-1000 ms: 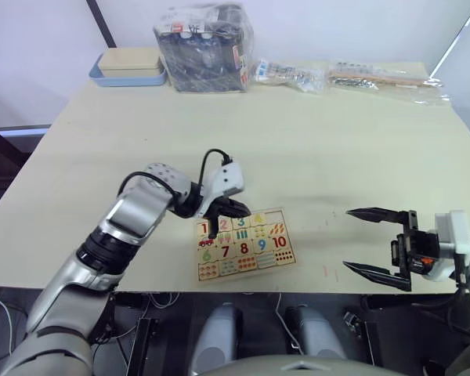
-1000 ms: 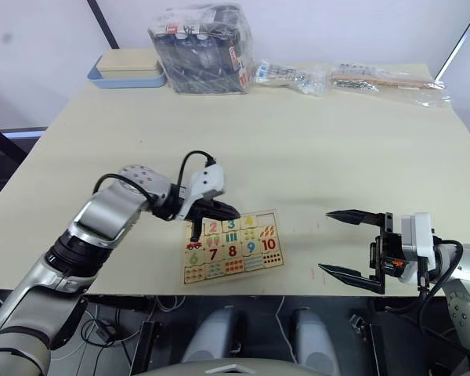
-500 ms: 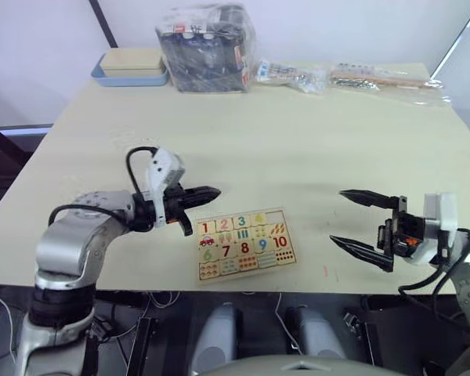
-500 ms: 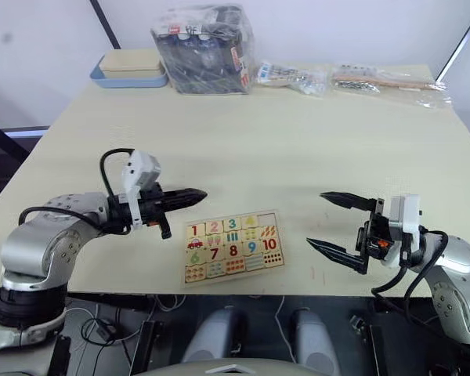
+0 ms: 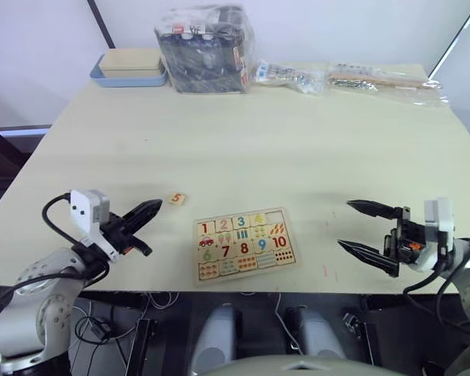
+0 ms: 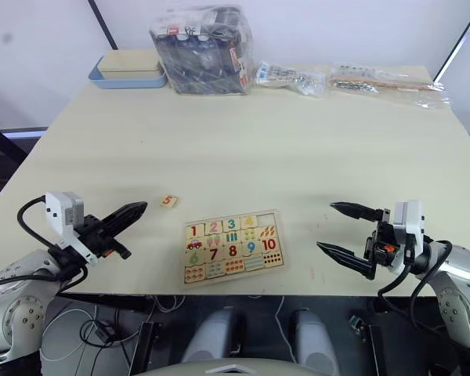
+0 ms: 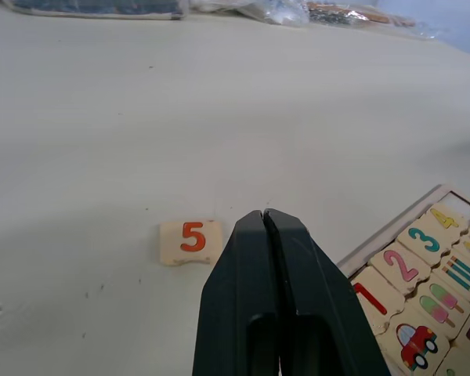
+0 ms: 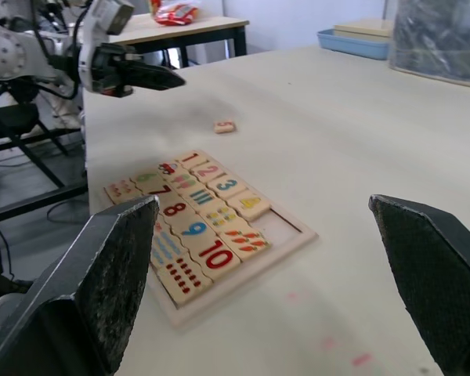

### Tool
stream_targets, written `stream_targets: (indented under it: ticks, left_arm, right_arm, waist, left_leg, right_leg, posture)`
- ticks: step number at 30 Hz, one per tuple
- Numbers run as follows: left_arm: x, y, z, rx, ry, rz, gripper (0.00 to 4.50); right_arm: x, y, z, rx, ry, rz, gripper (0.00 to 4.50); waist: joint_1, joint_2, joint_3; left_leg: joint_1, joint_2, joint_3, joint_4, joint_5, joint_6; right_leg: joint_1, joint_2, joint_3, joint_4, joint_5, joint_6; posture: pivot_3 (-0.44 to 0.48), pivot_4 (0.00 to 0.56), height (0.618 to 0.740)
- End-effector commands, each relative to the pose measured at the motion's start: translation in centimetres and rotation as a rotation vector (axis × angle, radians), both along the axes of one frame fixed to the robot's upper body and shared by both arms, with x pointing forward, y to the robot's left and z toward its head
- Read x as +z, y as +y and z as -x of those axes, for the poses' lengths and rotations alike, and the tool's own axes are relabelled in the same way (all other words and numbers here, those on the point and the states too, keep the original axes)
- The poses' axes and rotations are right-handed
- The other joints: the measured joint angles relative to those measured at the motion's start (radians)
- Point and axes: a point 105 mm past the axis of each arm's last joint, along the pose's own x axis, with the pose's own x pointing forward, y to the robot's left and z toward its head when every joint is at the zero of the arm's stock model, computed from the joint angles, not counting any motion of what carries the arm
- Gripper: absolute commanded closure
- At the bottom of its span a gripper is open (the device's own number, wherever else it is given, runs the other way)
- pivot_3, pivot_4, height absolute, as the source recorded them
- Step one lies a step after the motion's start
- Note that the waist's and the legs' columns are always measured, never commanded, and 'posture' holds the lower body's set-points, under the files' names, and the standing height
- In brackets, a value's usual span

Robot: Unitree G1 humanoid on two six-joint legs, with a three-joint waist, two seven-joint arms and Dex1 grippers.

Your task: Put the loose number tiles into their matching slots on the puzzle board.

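The puzzle board (image 5: 244,243) lies flat near the table's front edge, with tiles 1 to 4 seated in its top row and an empty slot (image 8: 286,224) at that row's end. One loose number tile (image 5: 175,199), an orange 5, rests on the table just left of the board's far corner. My left gripper (image 5: 150,207) is shut and empty, low over the table to the left of that tile (image 7: 191,240), pointing toward it. To the right of the board, my right gripper (image 5: 348,226) stands open with nothing between its fingers (image 8: 117,274).
At the back left a blue tray (image 5: 129,76) holds a wooden box. Beside it stands a plastic-wrapped box (image 5: 205,37), and clear bags (image 5: 380,77) lie along the far edge. The table's front edge runs just below the board.
My left arm has drawn back from the board toward the front left. The 5 tile now shows on the table where the gripper was. The right gripper has barely moved.
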Motion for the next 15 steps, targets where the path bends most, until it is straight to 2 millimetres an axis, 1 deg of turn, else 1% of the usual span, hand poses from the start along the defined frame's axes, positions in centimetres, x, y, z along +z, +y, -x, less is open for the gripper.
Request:
stream_targets:
  ticks: [1, 2, 3, 4, 5, 6, 9, 10, 15]
  left_arm:
    - [-0.6, 3.3, 2.8, 0.089, -0.010, 0.022, 3.25]
    - [-0.9, 3.6, 3.2, 0.098, 0.001, 0.019, 3.03]
    - [-1.1, 3.9, 3.5, 0.104, 0.008, 0.016, 3.03]
    - [-1.4, 4.1, 3.9, 0.109, 0.016, 0.011, 2.54]
    - [-1.6, 4.3, 4.1, 0.112, 0.020, 0.008, 2.13]
    - [-1.8, 4.4, 4.3, 0.118, 0.025, 0.009, 1.56]
    - [-2.1, 4.4, 4.7, 0.123, 0.031, 0.008, 0.20]
    - [-2.2, 4.5, 4.7, 0.123, 0.032, 0.007, 0.05]
    - [-2.2, 4.2, 4.6, 0.123, 0.033, 0.004, 0.05]
  right_arm:
    - [-0.5, -3.4, 1.1, -0.080, 0.041, 0.004, 0.00]
    - [-0.6, -3.7, 1.1, -0.091, 0.039, 0.013, 0.00]
    - [-0.7, -3.9, 1.2, -0.097, 0.038, 0.023, 0.00]
    - [-0.8, -4.1, 1.3, -0.104, 0.037, 0.034, 0.00]
    - [-0.9, -4.4, 1.4, -0.109, 0.037, 0.039, 0.00]
    - [-1.0, -4.6, 1.5, -0.115, 0.037, 0.044, 0.00]
    - [-1.4, -5.1, 1.8, -0.131, 0.036, 0.060, 0.00]
    - [-1.5, -5.1, 1.8, -0.132, 0.036, 0.062, 0.00]
    - [-1.6, -5.1, 1.8, -0.133, 0.033, 0.065, 0.00]
  waist:
    - [0.000, 0.000, -0.001]
    - [0.000, 0.000, -0.001]
    - [-0.001, 0.000, -0.001]
    - [-0.001, 0.000, -0.001]
    - [-0.001, 0.000, -0.001]
    - [0.000, 0.000, -0.002]
    - [0.001, -0.001, -0.003]
    - [0.001, -0.001, -0.003]
    - [-0.001, -0.001, -0.003]
  left_leg:
    - [0.000, 0.000, 0.000, 0.000, 0.000, 0.000]
    - [0.000, 0.000, 0.000, -0.001, 0.000, 0.000]
    - [0.000, 0.000, 0.000, -0.001, 0.000, 0.000]
    - [0.000, 0.000, 0.002, -0.002, -0.001, 0.000]
    - [0.000, 0.000, 0.002, -0.002, -0.001, 0.001]
    - [0.001, 0.001, 0.003, -0.002, 0.000, 0.001]
    - [0.001, 0.001, 0.003, -0.002, -0.001, 0.000]
    - [0.001, 0.001, 0.003, -0.002, -0.001, 0.001]
    - [0.001, 0.001, 0.004, -0.002, -0.001, 0.001]
  right_leg:
    - [0.000, 0.000, 0.000, 0.000, 0.000, 0.000]
    - [0.000, 0.000, 0.000, 0.000, 0.000, 0.000]
    - [0.000, 0.000, 0.000, 0.000, 0.000, 0.000]
    - [0.000, 0.000, 0.001, -0.001, 0.000, 0.000]
    - [-0.001, 0.000, 0.001, -0.001, 0.000, 0.000]
    - [0.000, -0.001, 0.002, -0.001, 0.000, 0.000]
    - [-0.001, -0.001, 0.001, -0.001, 0.000, 0.000]
    - [-0.001, -0.001, 0.001, -0.001, 0.000, 0.000]
    - [-0.001, -0.001, 0.002, -0.001, 0.000, 0.000]
  posture:
    - [0.000, 0.150, 0.740]
    - [0.000, 0.150, 0.740]
    - [0.000, 0.150, 0.740]
    - [0.000, 0.150, 0.740]
    - [0.000, 0.150, 0.740]
    - [0.000, 0.150, 0.740]
    - [0.000, 0.150, 0.740]
    - [0.000, 0.150, 0.740]
    - [0.000, 0.150, 0.740]
